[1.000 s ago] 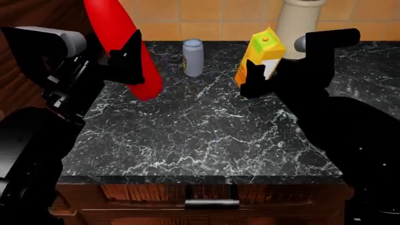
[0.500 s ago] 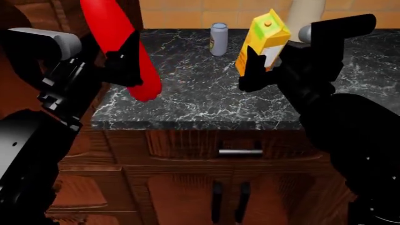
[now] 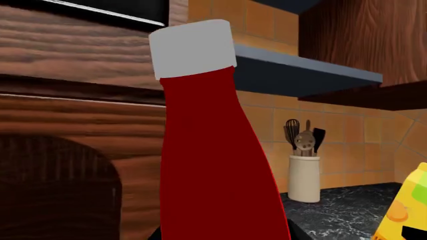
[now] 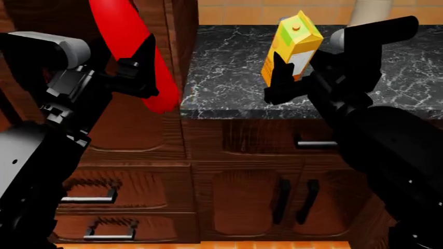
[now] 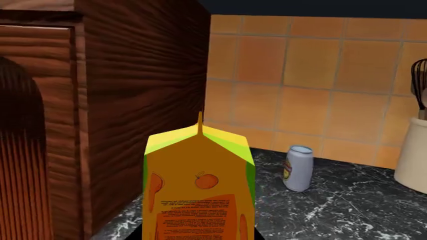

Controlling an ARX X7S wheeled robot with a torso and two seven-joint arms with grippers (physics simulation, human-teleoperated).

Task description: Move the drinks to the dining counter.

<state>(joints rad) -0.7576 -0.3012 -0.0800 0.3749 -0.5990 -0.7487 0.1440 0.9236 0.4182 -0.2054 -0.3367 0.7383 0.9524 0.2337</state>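
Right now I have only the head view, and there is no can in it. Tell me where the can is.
Observer: The right wrist view shows the silver can standing upright on the marble counter, beyond the carton, near the tiled wall.
Operator: Check the bottle's top; it is cut off for me.
Observer: The left wrist view shows the red bottle with its white cap on.
Operator: Report what the beige crock holds.
Observer: The left wrist view shows the crock holding dark kitchen utensils.
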